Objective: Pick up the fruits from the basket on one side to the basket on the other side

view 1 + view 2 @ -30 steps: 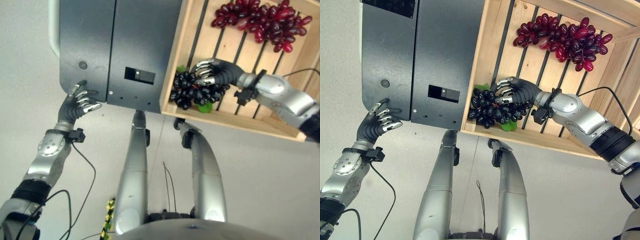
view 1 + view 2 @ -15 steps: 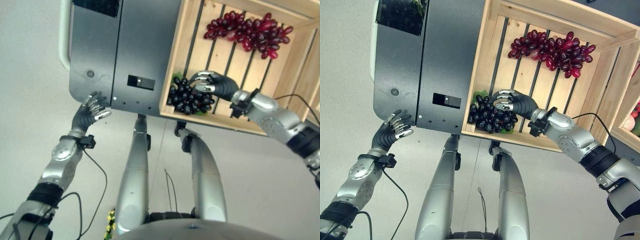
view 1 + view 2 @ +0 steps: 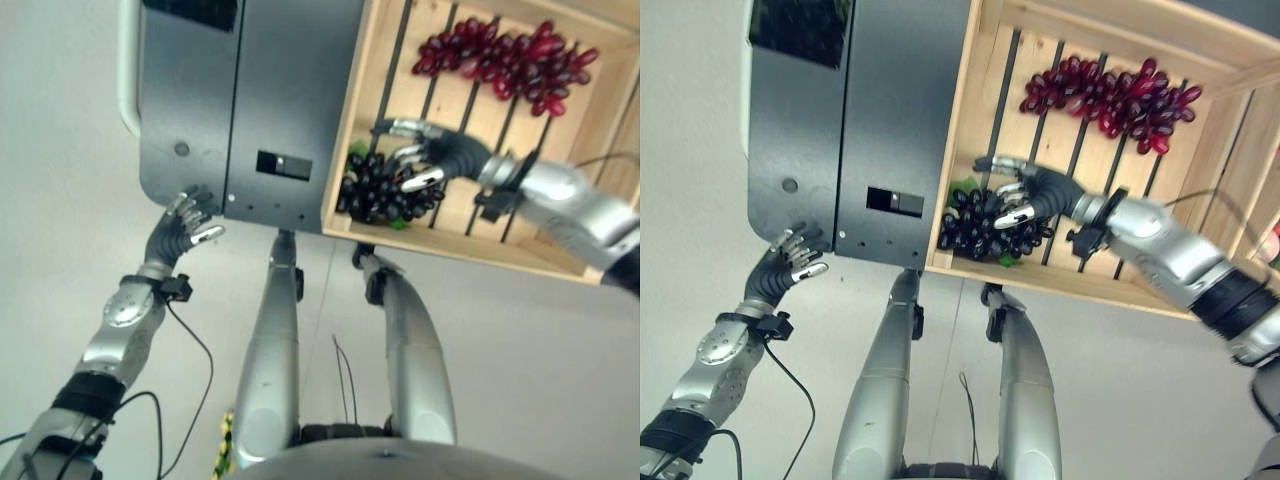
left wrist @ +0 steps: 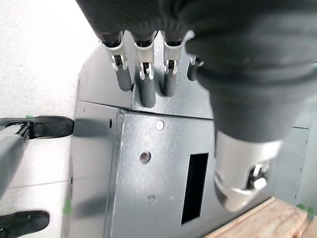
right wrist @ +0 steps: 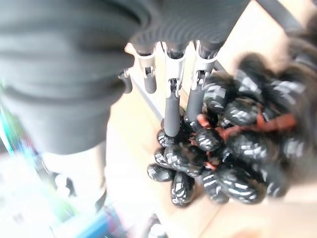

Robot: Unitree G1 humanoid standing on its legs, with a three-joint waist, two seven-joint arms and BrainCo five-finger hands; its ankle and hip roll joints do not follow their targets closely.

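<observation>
A: Fingers of the right hand are spreading straight over the black grapes, gripping nothing.

B: And the bunch is lying where?

A: It is sitting in the near-left corner of the wooden crate (a green leaf is peeking out beneath it). The red grapes are lying well apart, at the crate's far side.

B: The left hand?

A: It is hanging open and empty, at the near-left corner of the dark metal cabinet, left of the crate.
</observation>
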